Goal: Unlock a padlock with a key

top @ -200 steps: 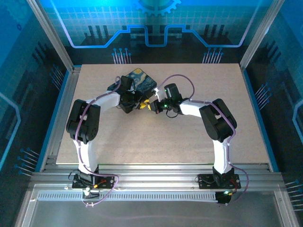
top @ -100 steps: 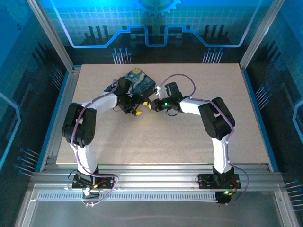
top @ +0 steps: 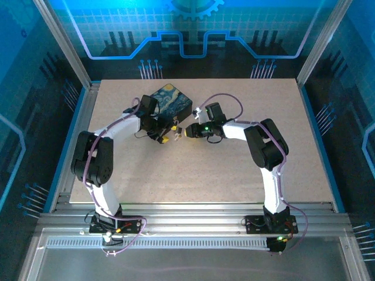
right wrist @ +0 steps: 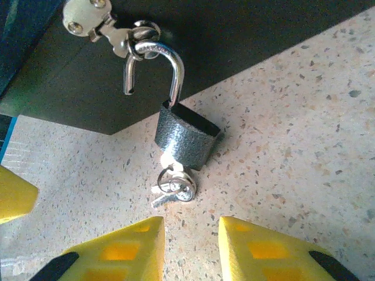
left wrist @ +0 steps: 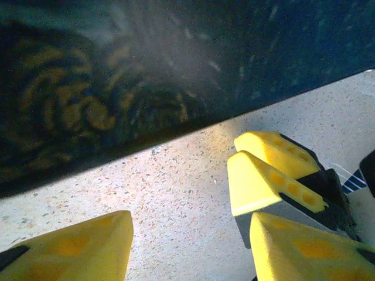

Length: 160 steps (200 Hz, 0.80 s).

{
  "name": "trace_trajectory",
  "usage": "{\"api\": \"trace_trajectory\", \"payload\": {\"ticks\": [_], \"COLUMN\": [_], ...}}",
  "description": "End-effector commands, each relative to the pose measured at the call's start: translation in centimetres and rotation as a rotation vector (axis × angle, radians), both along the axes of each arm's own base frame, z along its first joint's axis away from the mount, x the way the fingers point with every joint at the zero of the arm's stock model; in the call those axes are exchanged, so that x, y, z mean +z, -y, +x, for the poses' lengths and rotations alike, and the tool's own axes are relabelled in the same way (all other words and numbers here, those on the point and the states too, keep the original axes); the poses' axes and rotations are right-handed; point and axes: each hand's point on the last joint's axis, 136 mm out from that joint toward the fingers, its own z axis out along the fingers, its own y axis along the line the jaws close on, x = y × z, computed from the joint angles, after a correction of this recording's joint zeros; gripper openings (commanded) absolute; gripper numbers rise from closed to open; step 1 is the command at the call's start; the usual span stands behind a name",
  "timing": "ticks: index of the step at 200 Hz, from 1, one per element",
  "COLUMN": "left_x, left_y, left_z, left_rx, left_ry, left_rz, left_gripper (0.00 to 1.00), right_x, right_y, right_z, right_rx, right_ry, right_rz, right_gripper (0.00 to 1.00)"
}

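The padlock (right wrist: 184, 140), a small dark grey body with a silvery shackle, lies on the table against the box. The shackle's short leg is free of the body, and the loop hangs in the box's hasp ring (right wrist: 143, 35). A key on a small ring (right wrist: 176, 186) sticks in the padlock's underside. My right gripper (right wrist: 190, 237) is open just short of the key, touching nothing. Beside the box wall my left gripper (left wrist: 187, 252) is open and holds nothing. The right gripper's yellow fingers (left wrist: 263, 181) show close to its right.
The dark box with the swirly blue-and-yellow print (top: 171, 99) stands at the back of the speckled table (top: 234, 170), just beyond both grippers (top: 176, 132). Metal frame rails run along the table's sides and near edge.
The left arm has swung out to the left and its gripper has drawn back a little from the right one. The right gripper has shifted slightly.
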Motion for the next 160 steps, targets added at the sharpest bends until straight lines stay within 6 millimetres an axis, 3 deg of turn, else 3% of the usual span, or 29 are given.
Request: {"api": "trace_trajectory", "payload": {"ticks": [1,45,71,122,160], "left_x": [3.4,6.9,8.1,8.0,6.4], "left_y": [-1.1,-1.7,-3.0,-8.5,-12.8], "left_z": [0.5,1.1,1.6,2.8,3.9], "left_rx": [0.017,0.021,0.011,-0.012,0.006], "left_ry": [0.066,0.148,0.186,0.253,0.243], "left_rz": [0.015,0.009,0.070,0.320,0.463], "left_gripper": [0.56,0.57,0.57,0.59,0.60], "right_x": [0.2,1.1,0.2,-1.3,-1.4], "right_y": [0.0,-0.8,-1.4,-2.0,-3.3], "right_z": [0.7,1.3,1.9,2.4,2.0], "right_rx": [0.006,0.020,0.011,-0.036,-0.008], "right_ry": [-0.004,0.026,0.001,-0.054,-0.061], "right_rz": [0.006,0.000,-0.012,-0.015,0.016], "right_gripper": [0.33,0.40,0.44,0.49,0.52]}}
